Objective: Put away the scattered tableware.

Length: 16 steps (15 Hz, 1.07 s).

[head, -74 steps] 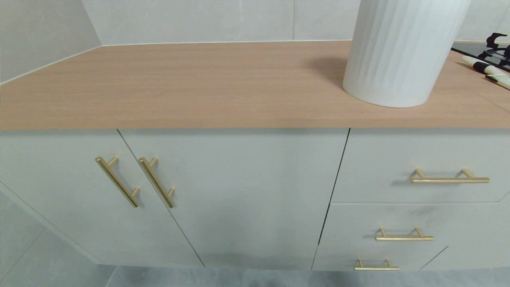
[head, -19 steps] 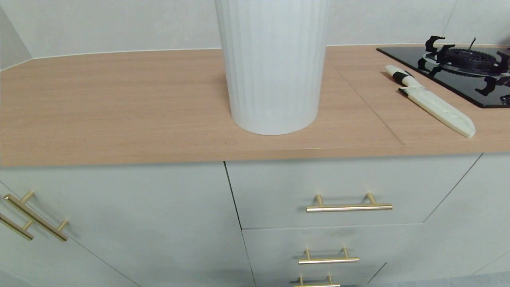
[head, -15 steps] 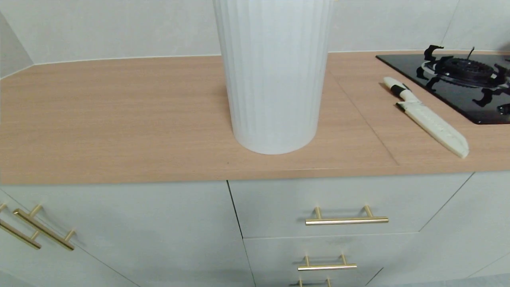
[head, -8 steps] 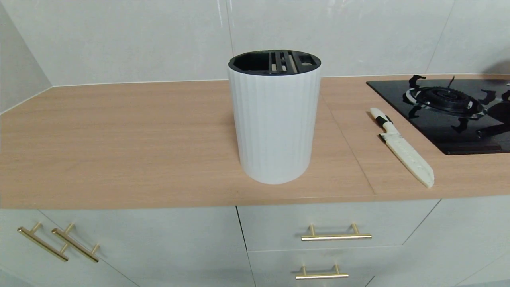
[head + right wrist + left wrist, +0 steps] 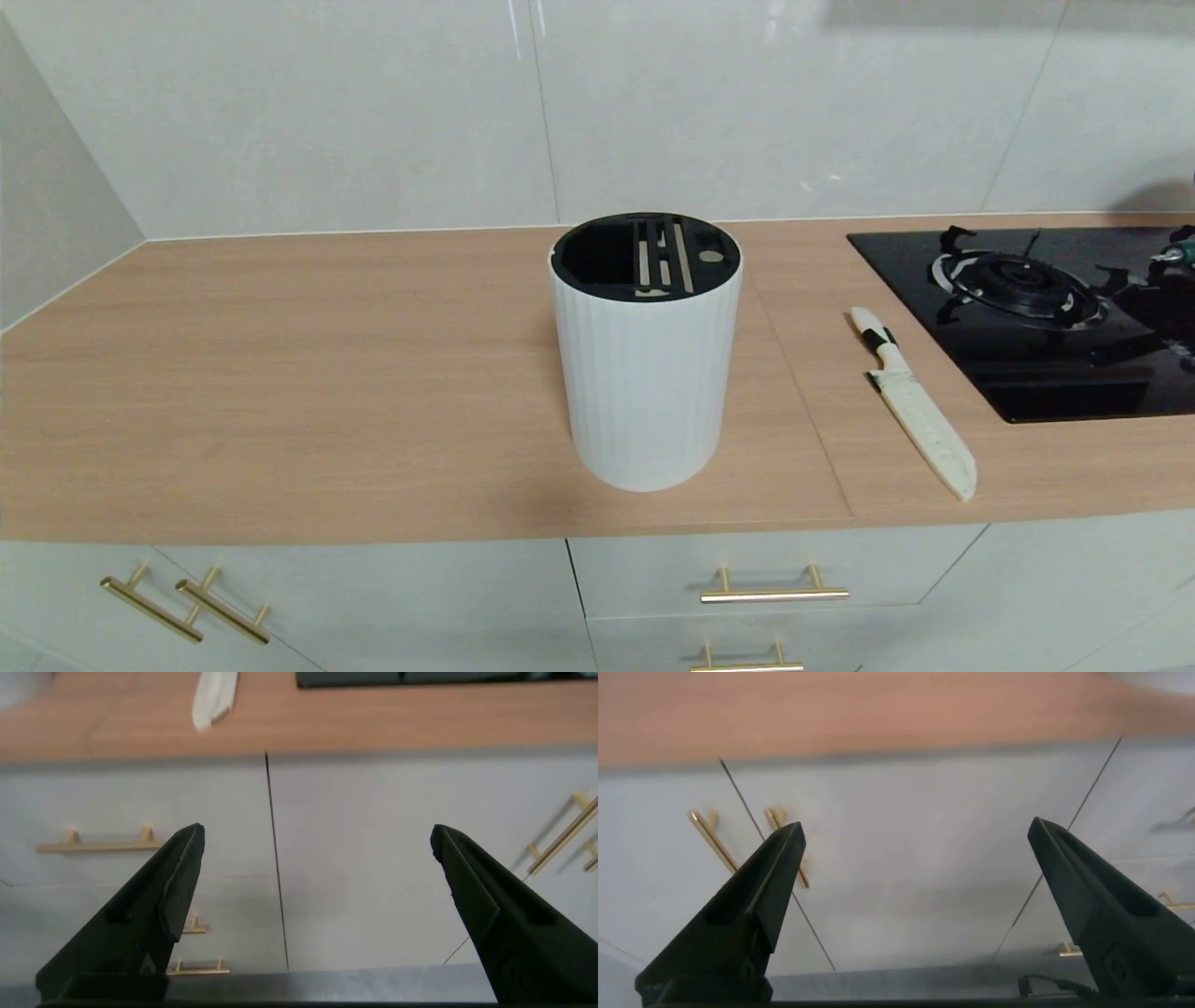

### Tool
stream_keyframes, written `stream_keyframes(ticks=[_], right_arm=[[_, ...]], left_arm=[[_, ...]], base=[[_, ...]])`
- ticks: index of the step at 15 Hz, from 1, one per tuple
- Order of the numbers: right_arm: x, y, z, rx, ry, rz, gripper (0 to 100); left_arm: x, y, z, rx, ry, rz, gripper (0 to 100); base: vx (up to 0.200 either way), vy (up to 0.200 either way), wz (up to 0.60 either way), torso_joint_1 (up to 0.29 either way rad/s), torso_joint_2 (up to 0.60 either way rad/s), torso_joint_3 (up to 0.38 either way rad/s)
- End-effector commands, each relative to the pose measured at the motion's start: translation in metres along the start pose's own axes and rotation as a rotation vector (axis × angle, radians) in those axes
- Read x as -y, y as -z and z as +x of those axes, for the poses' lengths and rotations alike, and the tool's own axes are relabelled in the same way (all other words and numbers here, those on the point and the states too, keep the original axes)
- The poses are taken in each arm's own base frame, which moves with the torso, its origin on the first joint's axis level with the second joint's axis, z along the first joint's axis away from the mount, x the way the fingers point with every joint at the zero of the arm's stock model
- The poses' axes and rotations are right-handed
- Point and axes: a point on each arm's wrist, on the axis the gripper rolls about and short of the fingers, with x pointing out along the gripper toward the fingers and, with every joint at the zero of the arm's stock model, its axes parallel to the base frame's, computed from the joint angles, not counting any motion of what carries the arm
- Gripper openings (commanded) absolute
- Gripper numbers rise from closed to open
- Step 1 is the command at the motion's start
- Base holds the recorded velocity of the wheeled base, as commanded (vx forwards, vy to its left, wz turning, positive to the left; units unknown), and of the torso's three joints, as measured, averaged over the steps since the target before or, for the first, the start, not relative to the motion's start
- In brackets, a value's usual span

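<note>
Left wrist view: one left hand [image 5: 915, 829] gapes wide, empty, facing cabinet doors [image 5: 906, 896]; one right hand [image 5: 316, 832] likewise. One knife [image 5: 910, 406] lies near the tabletop's [image 5: 280, 392] front edge, beside one slotted holder [image 5: 644, 373]. One stove [image 5: 1027, 317] is cut off at the right edge.

This is a home kitchen: a long wood-grain tabletop [image 5: 280, 392] runs under a pale glossy tiled wall [image 5: 373, 112], with a black glass gas hob [image 5: 1027, 317] set into it, grey cabinet fronts [image 5: 420, 607] with brass bar handles [image 5: 774, 592] below, and a white ribbed cylindrical knife block [image 5: 646, 373] beside a cream-bladed kitchen knife [image 5: 920, 420].
</note>
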Motion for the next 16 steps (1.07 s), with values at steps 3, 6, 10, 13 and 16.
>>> stream_keyframes(ticks=[3,6,10,13,16], right_arm=[[0.0,-0.0001,0.0001,-0.001,0.0,-0.001,100],[0.0,-0.0001,0.0001,-0.001,0.0,-0.001,100],[0.0,0.0,0.0,0.0,0.0,-0.001,100],[0.0,-0.0001,0.0001,-0.001,0.0,-0.001,100],[0.0,-0.0001,0.0001,-0.001,0.0,-0.001,100]], left_arm=[[0.0,0.0,0.0,0.0,0.0,0.0,100],[0.0,0.0,0.0,0.0,0.0,0.0,100],[0.0,0.0,0.0,0.0,0.0,0.0,100],[0.0,0.0,0.0,0.0,0.0,0.0,100],[0.0,0.0,0.0,0.0,0.0,0.0,100]], base=[[0.0,0.0,0.0,0.253,-0.52,-0.274],[0.0,0.0,0.0,0.255,-0.54,-0.279],[0.0,0.0,0.0,0.285,-0.58,-0.3],[0.0,0.0,0.0,0.294,-0.58,-0.3],[0.0,0.0,0.0,0.204,-0.43,-0.214]])
